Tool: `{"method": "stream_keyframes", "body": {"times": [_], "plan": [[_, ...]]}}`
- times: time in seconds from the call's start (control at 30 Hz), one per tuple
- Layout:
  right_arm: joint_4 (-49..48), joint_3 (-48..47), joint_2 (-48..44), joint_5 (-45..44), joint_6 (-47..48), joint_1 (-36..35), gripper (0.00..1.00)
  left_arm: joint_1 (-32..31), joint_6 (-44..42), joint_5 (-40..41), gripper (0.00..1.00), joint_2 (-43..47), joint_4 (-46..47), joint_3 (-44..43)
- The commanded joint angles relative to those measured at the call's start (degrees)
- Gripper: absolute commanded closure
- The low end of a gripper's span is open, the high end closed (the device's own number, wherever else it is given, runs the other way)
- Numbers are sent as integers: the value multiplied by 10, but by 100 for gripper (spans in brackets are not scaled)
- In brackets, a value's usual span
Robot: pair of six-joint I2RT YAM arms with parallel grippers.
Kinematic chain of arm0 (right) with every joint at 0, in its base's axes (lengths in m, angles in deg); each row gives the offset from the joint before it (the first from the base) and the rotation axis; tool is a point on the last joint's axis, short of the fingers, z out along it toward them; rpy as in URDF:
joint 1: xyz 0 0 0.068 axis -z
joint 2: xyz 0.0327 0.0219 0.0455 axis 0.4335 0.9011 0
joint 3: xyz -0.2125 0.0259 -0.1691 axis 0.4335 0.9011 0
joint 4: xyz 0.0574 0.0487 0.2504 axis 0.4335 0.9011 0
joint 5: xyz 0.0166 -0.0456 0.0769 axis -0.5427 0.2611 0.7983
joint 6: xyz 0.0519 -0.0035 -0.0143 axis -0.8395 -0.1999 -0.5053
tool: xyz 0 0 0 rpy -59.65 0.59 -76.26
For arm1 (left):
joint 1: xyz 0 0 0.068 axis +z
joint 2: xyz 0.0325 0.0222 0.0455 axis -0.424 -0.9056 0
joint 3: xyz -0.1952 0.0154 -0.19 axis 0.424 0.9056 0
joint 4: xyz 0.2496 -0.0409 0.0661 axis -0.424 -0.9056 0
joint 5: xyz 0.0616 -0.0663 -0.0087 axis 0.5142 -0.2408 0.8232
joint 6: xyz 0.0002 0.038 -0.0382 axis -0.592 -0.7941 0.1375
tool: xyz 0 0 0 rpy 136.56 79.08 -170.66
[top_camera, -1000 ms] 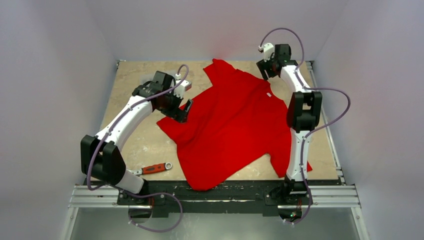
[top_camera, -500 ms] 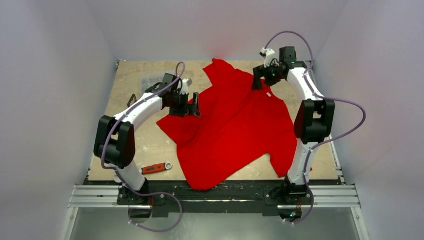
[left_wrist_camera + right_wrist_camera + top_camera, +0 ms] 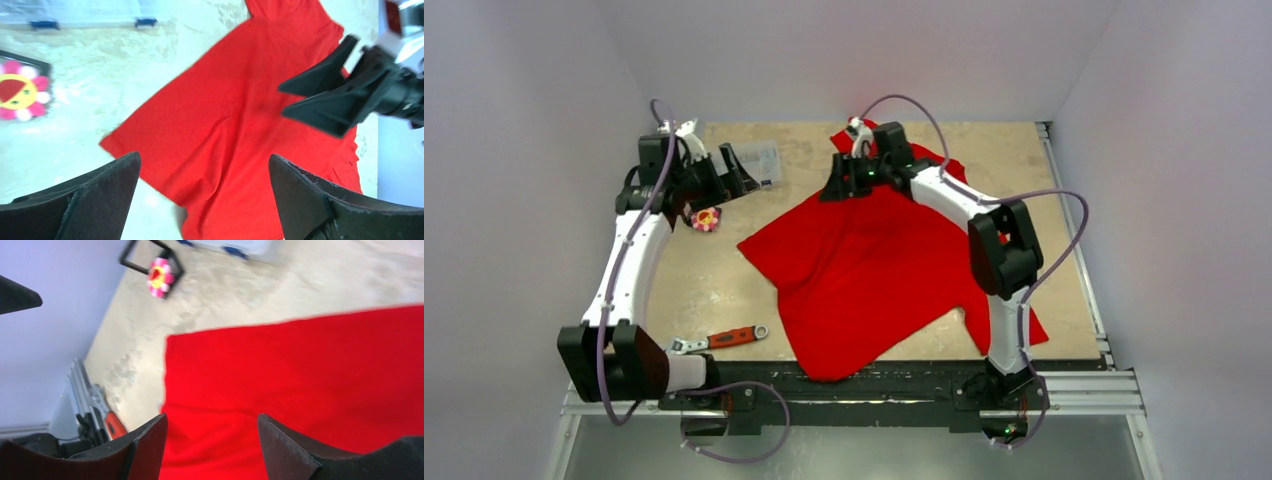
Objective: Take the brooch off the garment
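Lying loose on the worktop, the brooch could be swept away by the left gripper, its fingers spread and empty. The right gripper, fingers also spread, might snag the garment.

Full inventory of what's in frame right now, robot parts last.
table: 1, beige, under everything
T-shirt: 1, red, spread across mid-table
brooch: 1, pink petals with a yellow-red centre, on the table left of the T-shirt, off the cloth
thin frame: 1, black, at the brooch; around or beside it, cannot tell
wrench: 1, red handle, near-left
clear plastic box: 1, transparent with blue latches, far left
left gripper: 1, black, open, empty
right gripper: 1, black, open, over the T-shirt
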Motion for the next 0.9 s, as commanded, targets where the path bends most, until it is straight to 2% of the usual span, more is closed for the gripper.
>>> {"method": "stream_keyframes", "body": {"times": [0.0, 0.13, 0.4, 0.6, 0.87], "plan": [[-105, -49, 42, -49, -110, -82, 32, 40, -10, 5, 0, 56, -71, -22], [-97, -85, 93, -99, -117, -129, 33, 57, -27, 28, 0, 86, -76, -21], [-88, -130, 163, -132, -104, -176, 38, 65, -27, 34, 0, 112, -80, -16], [-91, -161, 226, -134, -114, -194, 39, 67, -25, 32, 0, 114, -80, -12], [-122, -248, 314, -112, -138, -214, 39, 68, -39, 28, 0, 110, -98, -20]]}}
